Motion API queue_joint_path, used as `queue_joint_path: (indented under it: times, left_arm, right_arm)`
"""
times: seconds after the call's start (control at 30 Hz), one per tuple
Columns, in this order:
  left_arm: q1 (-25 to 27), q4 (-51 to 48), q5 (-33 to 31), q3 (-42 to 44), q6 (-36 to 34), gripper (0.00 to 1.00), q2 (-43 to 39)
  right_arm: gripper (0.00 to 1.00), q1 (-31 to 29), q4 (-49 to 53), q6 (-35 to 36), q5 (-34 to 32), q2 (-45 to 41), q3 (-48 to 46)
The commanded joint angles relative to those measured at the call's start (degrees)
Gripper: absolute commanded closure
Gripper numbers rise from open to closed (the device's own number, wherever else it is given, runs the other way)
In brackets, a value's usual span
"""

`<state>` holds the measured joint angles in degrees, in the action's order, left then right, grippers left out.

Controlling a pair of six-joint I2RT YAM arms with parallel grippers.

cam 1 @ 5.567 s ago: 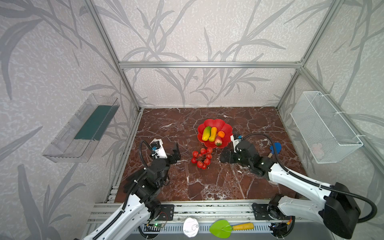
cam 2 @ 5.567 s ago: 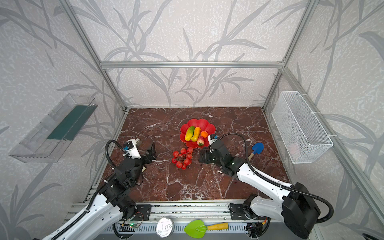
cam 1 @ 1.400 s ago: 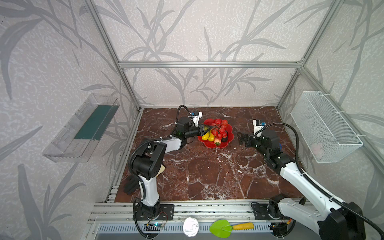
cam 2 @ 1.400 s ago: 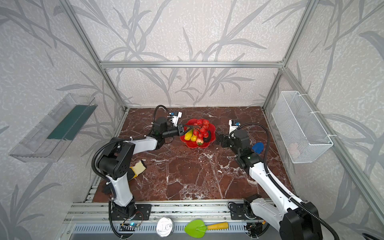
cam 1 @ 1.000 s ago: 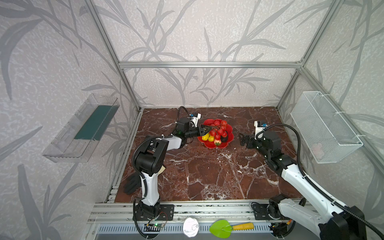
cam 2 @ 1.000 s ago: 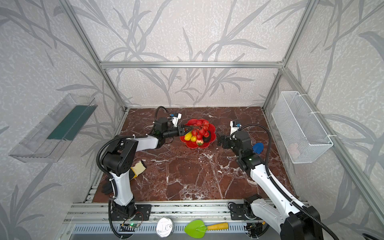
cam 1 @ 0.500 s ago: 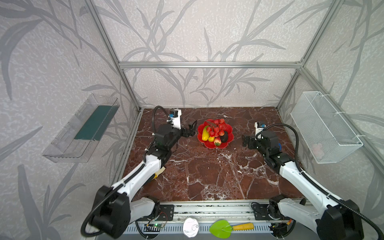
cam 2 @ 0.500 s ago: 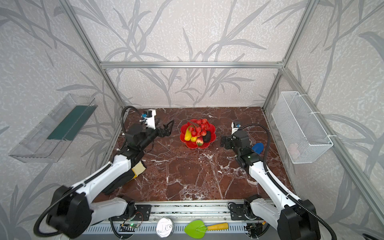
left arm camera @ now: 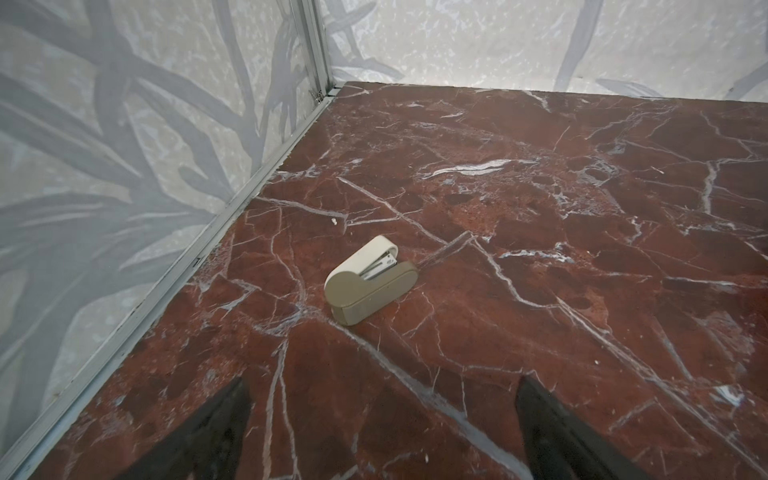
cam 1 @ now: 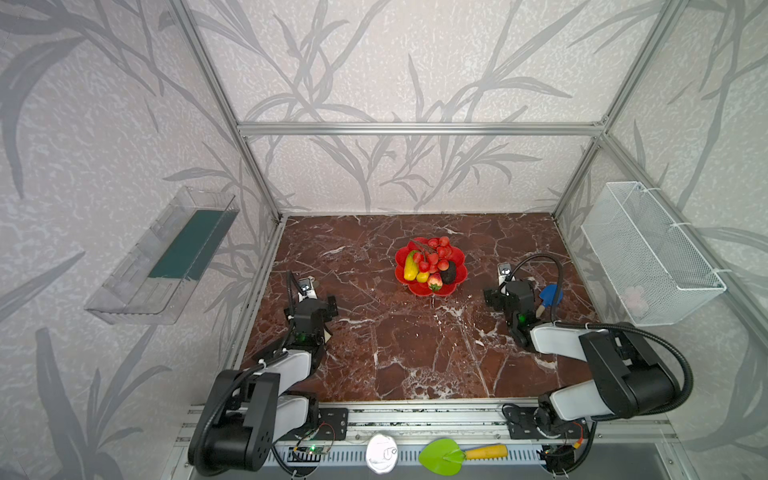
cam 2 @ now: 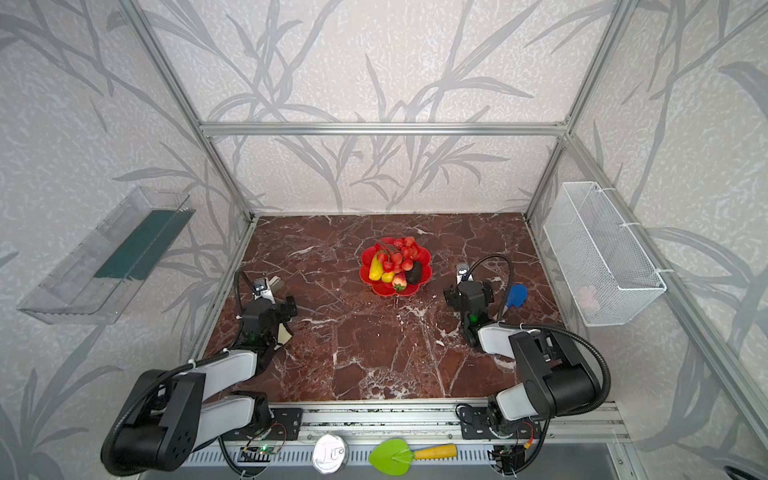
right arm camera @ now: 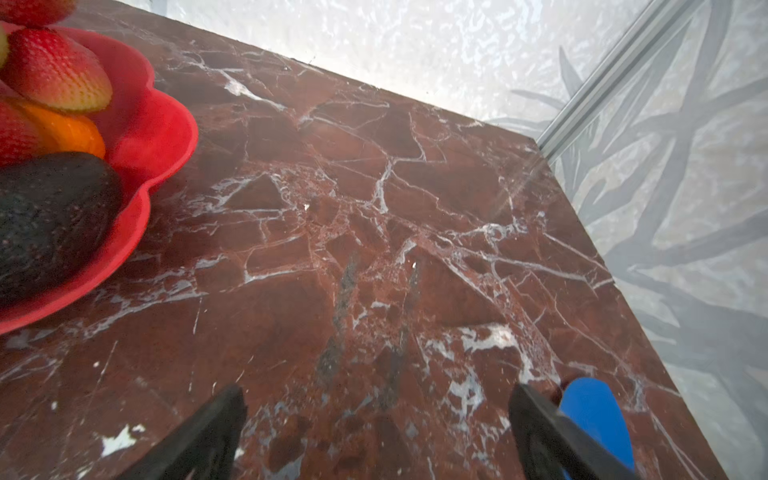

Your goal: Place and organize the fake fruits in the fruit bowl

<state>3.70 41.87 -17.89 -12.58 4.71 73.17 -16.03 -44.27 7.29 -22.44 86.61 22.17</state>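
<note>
— Where are the fruits?
— In the bowl [cam 1: 424, 291]. The red cluster [cam 1: 436, 254] lay on the marble in front of it a few seconds ago. Now it sits on top, with the avocado [cam 1: 449, 273] and strawberry [cam 1: 435, 282] at the near edge.
— And the left gripper [left arm camera: 382, 380]?
— A second ago it was at the bowl's rim. Now it is drawn back, jaws wide apart and empty, and the bowl is well off to their right. A stapler [left arm camera: 370, 286] lies ahead of them, not touched.
— The right gripper [right arm camera: 376, 388]?
— It has also pulled back a little. Its jaws are spread wide, with nothing between them. The bowl is ahead of them, off toward the left arm's side, and clear of both fingers. A blue scoop [right arm camera: 594, 411] lies just beside the outer finger.
</note>
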Motion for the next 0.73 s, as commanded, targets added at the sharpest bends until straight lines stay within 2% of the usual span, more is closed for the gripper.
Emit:
queue_joint_path:
  times: [0.0, 0.07, 0.1, 0.17, 0.2, 0.27, 0.33, 0.4, 0.47, 0.5, 0.53, 0.6, 0.63, 0.7]
  left_arm:
    - [-1.64, 13.60, 0.05, -3.16, -1.46, 0.01, 8.13]
    - [-2.77, 28.49, 2.07, -2.09, -2.83, 0.01, 18.78]
    - [-2.66, 32.83, 2.48, -1.59, -3.79, 0.01, 20.12]
    - [-2.87, 15.54, 2.46, -3.99, -0.68, 0.01, 12.52]
    - [-3.08, 13.43, 1.20, -5.34, -0.34, 0.01, 12.95]
    - [-3.02, 18.90, -3.11, -6.97, -1.05, 0.01, 17.96]
    - [-2.74, 11.00, -1.19, -8.42, -0.26, 0.01, 15.17]
    - [-2.74, 8.33, -1.02, -9.52, -0.60, 0.01, 14.90]
    - [-2.25, 19.04, 1.76, -5.00, -3.09, 0.01, 16.07]
    - [-2.31, 24.23, 0.22, -3.87, -3.37, 0.01, 17.54]
    - [-2.30, 22.74, 0.06, -4.69, -3.32, 0.01, 17.96]
    - [-2.30, 11.18, -1.22, -8.42, -1.50, 0.01, 15.35]
    - [-2.36, 8.49, -3.18, -9.75, -0.36, 0.01, 15.17]
    - [-2.35, 12.16, -3.05, -8.75, -0.62, 0.01, 16.32]
  right_arm:
    - [0.01, 2.15, -9.52, 1.57, 2.43, 1.61, -0.12]
    - [0.01, 4.63, -7.18, -0.28, 8.74, 0.52, 0.09]
    - [0.01, 5.68, -8.77, -0.90, 10.70, 1.23, -0.24]
    - [0.01, 8.09, -14.99, -2.61, 13.57, 5.11, -1.41]
    - [0.01, 8.12, -13.58, -2.82, 13.49, 4.82, -1.27]
    - [0.01, 8.21, -7.45, -3.43, 13.58, 2.78, 0.18]
    - [0.01, 8.21, -13.18, -2.84, 13.63, 4.51, -1.07]
    - [0.01, 8.03, -11.84, -3.12, 12.99, 4.13, -1.06]
    - [0.01, 7.96, -13.92, -2.61, 13.03, 4.72, -1.34]
    - [0.01, 7.83, -14.33, -2.46, 12.68, 4.91, -1.51]
    - [0.01, 7.79, -12.75, -2.77, 12.68, 4.46, -1.25]
    - [0.01, 7.77, -14.27, -2.41, 12.72, 4.92, -1.47]
    - [0.01, 7.78, -13.23, -2.68, 12.68, 4.54, -1.35]
    - [0.01, 7.76, -13.86, -2.53, 12.57, 4.76, -1.43]
